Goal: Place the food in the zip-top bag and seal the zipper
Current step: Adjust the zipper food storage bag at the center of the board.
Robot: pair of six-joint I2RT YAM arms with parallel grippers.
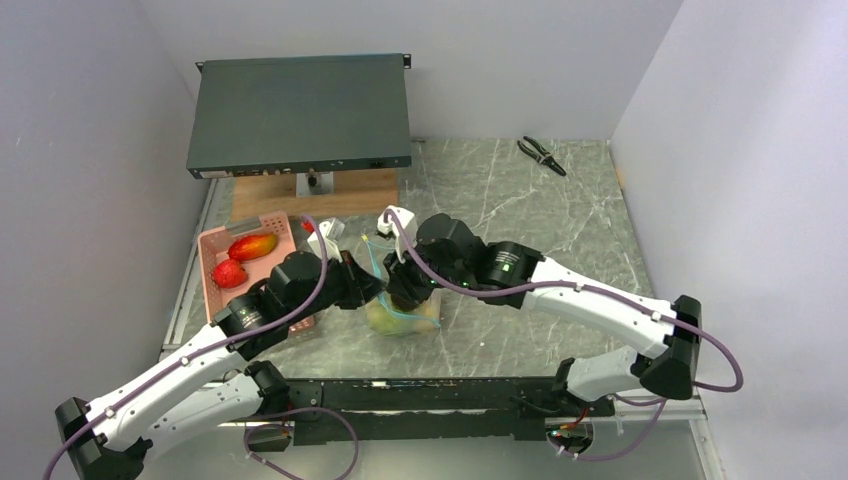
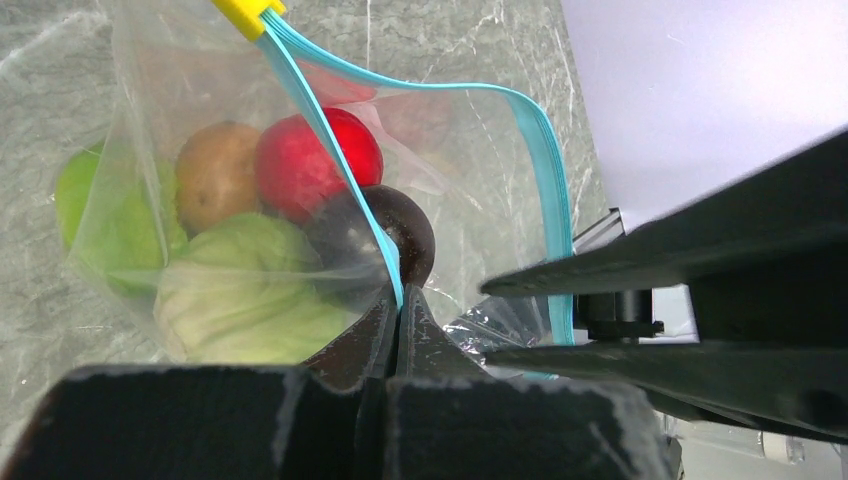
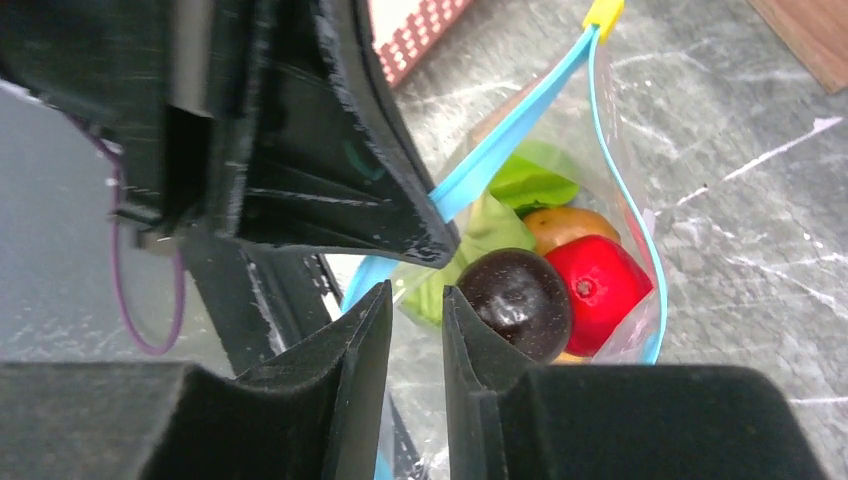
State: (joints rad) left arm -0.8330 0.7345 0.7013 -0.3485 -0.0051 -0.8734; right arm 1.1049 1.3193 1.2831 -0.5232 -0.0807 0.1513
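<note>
Left wrist: left tool (image 2: 400,305) pinches zipper (image 2: 322,130).

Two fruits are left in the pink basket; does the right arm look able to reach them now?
Probably not directly: the left arm lies between the right claw and the basket, with the left claw shut on the zipper.

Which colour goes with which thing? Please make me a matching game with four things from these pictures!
Things:
1. basket
2. zipper
3. slider
4. plum

Colours:
A. yellow
B. dark purple
C. pink
D. blue

Pairs: 1-C, 2-D, 3-A, 4-B
</note>
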